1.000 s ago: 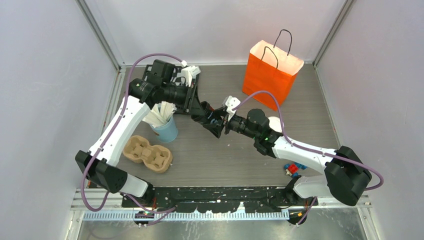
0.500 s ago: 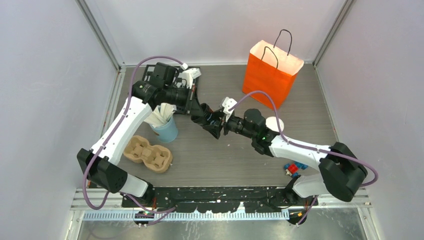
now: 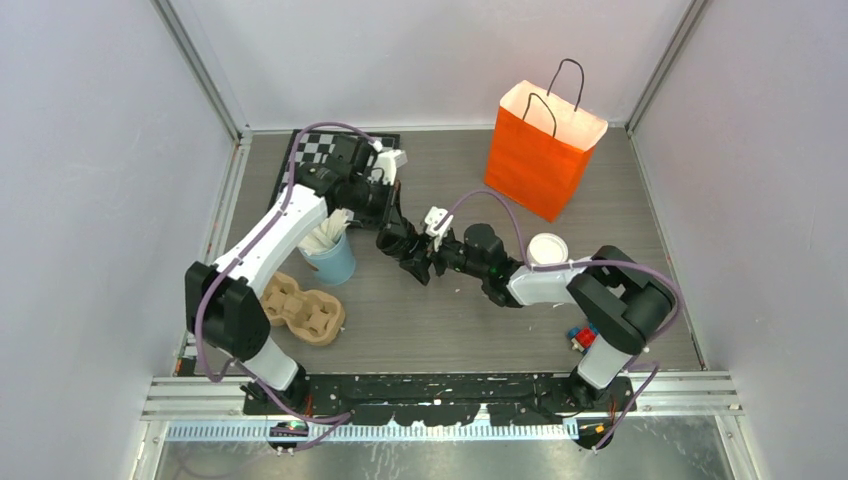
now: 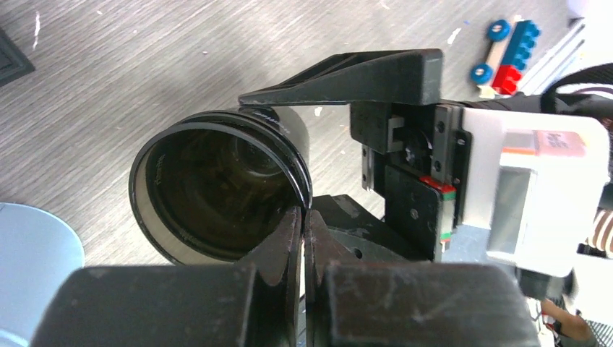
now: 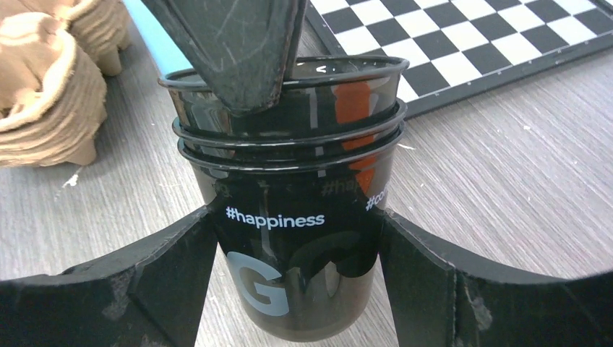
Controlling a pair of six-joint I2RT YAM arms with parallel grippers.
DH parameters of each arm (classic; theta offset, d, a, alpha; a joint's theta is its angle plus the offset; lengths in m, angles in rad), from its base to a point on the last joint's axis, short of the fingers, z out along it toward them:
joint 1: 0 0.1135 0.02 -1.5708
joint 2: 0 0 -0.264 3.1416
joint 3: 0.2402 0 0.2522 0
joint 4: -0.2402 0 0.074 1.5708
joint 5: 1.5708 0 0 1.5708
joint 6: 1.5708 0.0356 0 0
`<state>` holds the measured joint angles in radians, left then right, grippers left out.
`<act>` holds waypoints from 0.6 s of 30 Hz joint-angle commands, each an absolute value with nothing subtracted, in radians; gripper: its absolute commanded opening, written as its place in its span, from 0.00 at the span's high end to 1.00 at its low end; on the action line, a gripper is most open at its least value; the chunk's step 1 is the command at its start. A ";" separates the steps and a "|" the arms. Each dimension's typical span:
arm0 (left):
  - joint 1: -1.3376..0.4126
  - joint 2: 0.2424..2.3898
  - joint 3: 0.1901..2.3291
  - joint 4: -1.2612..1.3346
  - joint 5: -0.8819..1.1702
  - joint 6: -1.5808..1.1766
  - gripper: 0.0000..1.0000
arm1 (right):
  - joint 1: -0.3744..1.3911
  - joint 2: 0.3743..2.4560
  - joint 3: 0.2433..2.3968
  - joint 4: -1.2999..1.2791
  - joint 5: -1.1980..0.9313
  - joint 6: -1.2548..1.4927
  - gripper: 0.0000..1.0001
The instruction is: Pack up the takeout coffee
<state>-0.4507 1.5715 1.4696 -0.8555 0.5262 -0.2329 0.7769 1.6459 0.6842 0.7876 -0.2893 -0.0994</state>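
The stack of black cups is over the middle of the table, right of the blue cup. The right gripper clamps the stack with wide jaws, one finger on each side. The left gripper pinches the innermost rim, jaws narrow.

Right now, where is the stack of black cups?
Top view, mid-table: the stack sits gripped between both arms' jaws, right of the blue cup.

Second hashtag on the stacked black cups runs behind the right gripper at three o'clock; unreadable. Light-blue cup clipped at eight o'clock edge. Toy blocks partly behind the right arm, top view.
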 commanded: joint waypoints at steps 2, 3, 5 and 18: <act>-0.461 1.620 1.455 -0.802 0.407 -0.232 1.00 | 0.763 1.703 0.671 0.967 -0.247 -0.107 0.16; -0.465 1.627 1.457 -0.802 0.390 -0.232 1.00 | 0.762 1.707 0.666 0.968 -0.239 -0.112 0.16; -0.475 1.639 1.459 -0.798 0.370 -0.237 1.00 | 0.761 1.705 0.653 0.973 -0.225 -0.113 0.15; -0.535 1.644 1.402 -0.693 0.387 -0.371 1.00 | 0.759 1.693 0.604 0.933 -0.177 -0.132 0.10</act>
